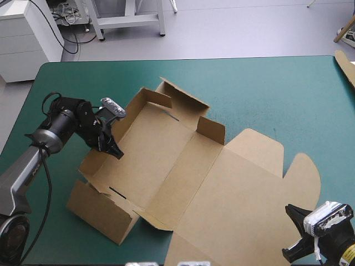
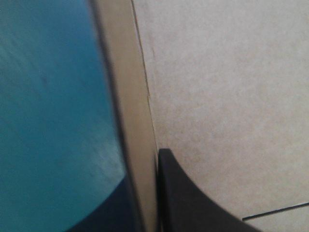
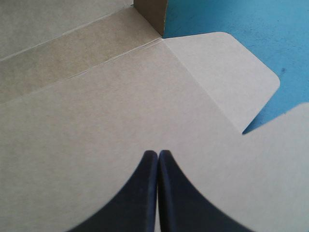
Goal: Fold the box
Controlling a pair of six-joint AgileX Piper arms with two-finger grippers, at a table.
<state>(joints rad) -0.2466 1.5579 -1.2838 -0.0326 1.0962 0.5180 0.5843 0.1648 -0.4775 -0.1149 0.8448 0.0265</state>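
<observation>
The brown box [image 1: 183, 166] lies open mid-table, its lid [image 1: 249, 194] flat toward the near right. Short flaps stand up at the far end [image 1: 166, 97], and the near-left end wall [image 1: 102, 213] is raised. My left gripper [image 1: 112, 147] is at the long left wall, shut on it. In the left wrist view that wall [image 2: 137, 121] runs edge-on between the two fingers of the left gripper [image 2: 145, 181], with the box floor [image 2: 227, 96] beside it. My right gripper [image 1: 298, 233] is off the lid's near right corner. The right gripper [image 3: 158, 153] is shut and holds nothing, pointing over the lid [image 3: 120, 121].
Another piece of brown board [image 1: 346, 66] pokes in at the table's far right edge. Bare teal-green cover [image 1: 277, 94] lies beyond and right of the box, and a strip [image 1: 50, 111] runs along its left.
</observation>
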